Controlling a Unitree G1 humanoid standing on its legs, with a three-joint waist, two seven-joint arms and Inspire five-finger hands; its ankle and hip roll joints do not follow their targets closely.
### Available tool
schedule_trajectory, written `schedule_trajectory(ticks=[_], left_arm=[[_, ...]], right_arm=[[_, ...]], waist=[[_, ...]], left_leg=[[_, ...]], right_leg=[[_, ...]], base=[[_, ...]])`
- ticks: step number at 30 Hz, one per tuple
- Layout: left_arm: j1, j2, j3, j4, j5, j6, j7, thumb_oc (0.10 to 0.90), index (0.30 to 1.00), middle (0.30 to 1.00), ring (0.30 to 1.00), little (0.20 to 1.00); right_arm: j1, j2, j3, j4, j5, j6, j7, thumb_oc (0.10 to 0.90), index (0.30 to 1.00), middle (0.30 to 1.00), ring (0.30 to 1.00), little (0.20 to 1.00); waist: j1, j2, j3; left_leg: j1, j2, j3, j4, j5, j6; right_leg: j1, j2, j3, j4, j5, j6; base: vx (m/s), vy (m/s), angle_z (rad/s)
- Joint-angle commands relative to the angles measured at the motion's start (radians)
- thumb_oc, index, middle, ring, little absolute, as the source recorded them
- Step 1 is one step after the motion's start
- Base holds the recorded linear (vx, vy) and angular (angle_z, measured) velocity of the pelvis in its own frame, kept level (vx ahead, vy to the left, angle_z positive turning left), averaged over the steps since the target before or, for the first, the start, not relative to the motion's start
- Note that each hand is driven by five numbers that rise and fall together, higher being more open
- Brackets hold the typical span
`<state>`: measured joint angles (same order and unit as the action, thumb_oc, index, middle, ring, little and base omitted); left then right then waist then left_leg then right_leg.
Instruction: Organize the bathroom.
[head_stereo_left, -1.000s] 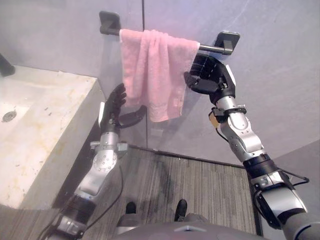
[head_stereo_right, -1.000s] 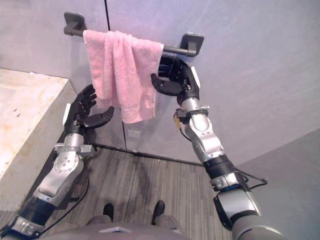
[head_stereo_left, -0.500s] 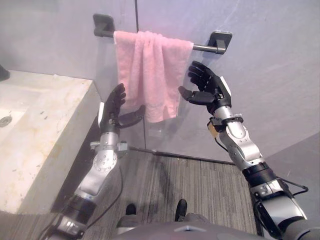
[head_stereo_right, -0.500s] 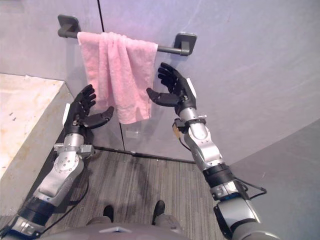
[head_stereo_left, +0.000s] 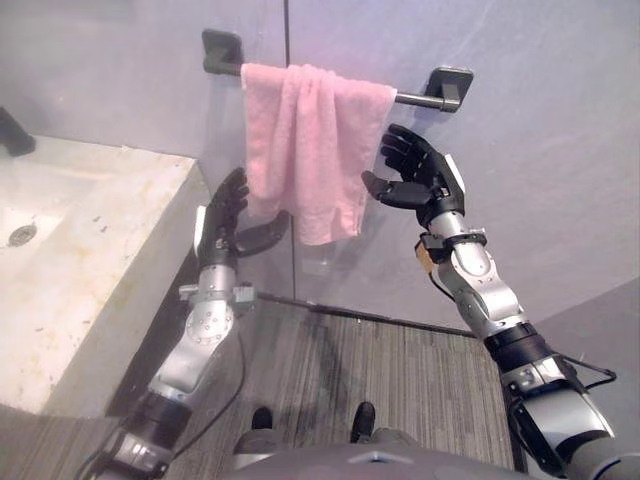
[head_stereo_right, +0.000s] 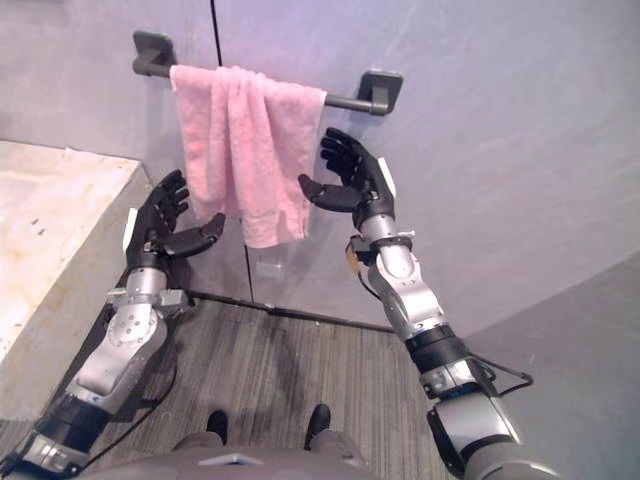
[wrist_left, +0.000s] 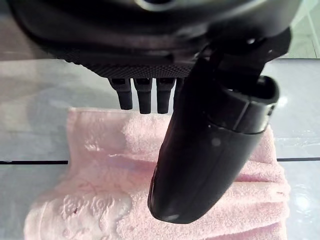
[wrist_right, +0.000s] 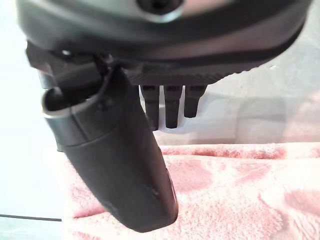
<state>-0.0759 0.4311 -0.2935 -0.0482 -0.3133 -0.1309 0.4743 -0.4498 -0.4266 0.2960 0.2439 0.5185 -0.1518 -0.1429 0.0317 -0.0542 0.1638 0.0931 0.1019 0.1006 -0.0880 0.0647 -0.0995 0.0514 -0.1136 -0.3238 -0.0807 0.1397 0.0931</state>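
On wall rail (head_stereo_left: 415, 97): pink towel (head_stereo_left: 305, 150) draped; L hand (head_stereo_left: 228, 215) & R hand (head_stereo_left: 415, 175) spread wide, holding nothing.

No text, label, brand, number or sign can be read in any of the views. The pink towel (head_stereo_left: 305, 145) carries only its woven relief pattern, with no lettering. The dark towel bar (head_stereo_left: 425, 98), the grey wall panels (head_stereo_left: 540, 150) and the pale table (head_stereo_left: 70, 250) with the sink are plain and unmarked.
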Motion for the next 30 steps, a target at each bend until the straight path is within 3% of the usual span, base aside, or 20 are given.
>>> schedule_trajectory(ticks=[1,3,5,11,16,18,24,30], left_arm=[[-0.051,0.034,0.019,-0.081,0.008,-0.109,-0.012,0.800,0.900,0.900,0.900,0.900],[-0.050,0.035,0.018,-0.079,0.008,-0.110,-0.008,0.800,0.900,0.900,0.900,0.900],[-0.047,0.035,0.020,-0.078,0.011,-0.111,-0.002,0.800,0.900,0.900,0.900,0.900],[-0.066,0.033,0.036,-0.058,0.026,-0.112,0.035,0.800,0.900,0.900,0.900,0.900],[-0.176,0.044,0.057,0.012,0.037,-0.092,0.095,0.800,0.900,0.900,0.900,0.900],[-0.242,0.049,0.050,0.051,0.032,-0.090,0.089,0.800,0.900,0.900,0.900,0.900],[-0.431,0.134,0.034,0.152,-0.032,-0.048,0.015,0.800,0.900,0.900,0.900,0.900],[-0.495,0.185,0.036,0.204,-0.077,-0.006,-0.040,0.800,0.900,0.900,0.900,0.900]], right_arm=[[-0.244,-0.011,-0.023,0.028,0.006,-0.097,-0.009,0.593,0.589,0.589,0.589,0.589],[-0.241,-0.014,-0.026,0.026,0.004,-0.097,-0.013,0.565,0.547,0.547,0.547,0.547],[-0.236,-0.016,-0.029,0.024,0.005,-0.098,-0.012,0.483,0.425,0.425,0.425,0.425],[-0.237,-0.016,-0.022,0.027,0.010,-0.098,0.001,0.486,0.429,0.429,0.429,0.429],[-0.251,0.000,0.017,0.039,0.011,-0.087,0.011,0.422,0.333,0.333,0.333,0.333],[-0.264,0.008,0.038,0.061,0.016,-0.094,0.021,0.402,0.302,0.302,0.302,0.302],[-0.279,0.039,0.092,0.092,0.024,-0.095,0.073,0.400,0.300,0.300,0.300,0.300],[-0.260,0.052,0.113,0.089,0.010,-0.088,0.110,0.400,0.300,0.300,0.300,0.300]], waist=[[0.033,0.012,-0.082],[0.032,0.012,-0.081],[0.030,0.013,-0.080],[0.023,0.014,-0.078],[0.001,0.016,-0.084],[-0.010,0.019,-0.088],[-0.053,0.040,-0.106],[-0.075,0.056,-0.113]], left_leg=[[0.020,-0.111,0.087,0.023,-0.126,0.092],[0.020,-0.112,0.086,0.024,-0.127,0.093],[0.021,-0.112,0.089,0.028,-0.129,0.093],[0.024,-0.112,0.094,0.031,-0.129,0.092],[0.035,-0.110,0.101,0.026,-0.123,0.093],[0.037,-0.109,0.106,0.027,-0.120,0.094],[0.050,-0.108,0.136,0.023,-0.117,0.092],[0.058,-0.110,0.153,0.020,-0.118,0.092]], right_leg=[[0.016,0.019,-0.010,0.006,-0.116,0.063],[0.017,0.019,-0.008,0.007,-0.117,0.063],[0.019,0.020,-0.007,0.006,-0.118,0.063],[0.021,0.023,0.003,0.004,-0.117,0.061],[0.025,0.026,0.013,0.006,-0.120,0.063],[0.025,0.027,0.018,0.008,-0.121,0.064],[0.027,0.030,0.039,0.006,-0.127,0.068],[0.030,0.034,0.057,0.003,-0.134,0.067]], base=[[0.00,0.000,0.00],[0.00,0.000,0.00],[0.00,0.000,0.00],[0.00,0.003,0.02],[0.00,0.000,0.00],[0.01,0.010,-0.02],[0.02,0.033,-0.09],[0.02,0.033,-0.16]])
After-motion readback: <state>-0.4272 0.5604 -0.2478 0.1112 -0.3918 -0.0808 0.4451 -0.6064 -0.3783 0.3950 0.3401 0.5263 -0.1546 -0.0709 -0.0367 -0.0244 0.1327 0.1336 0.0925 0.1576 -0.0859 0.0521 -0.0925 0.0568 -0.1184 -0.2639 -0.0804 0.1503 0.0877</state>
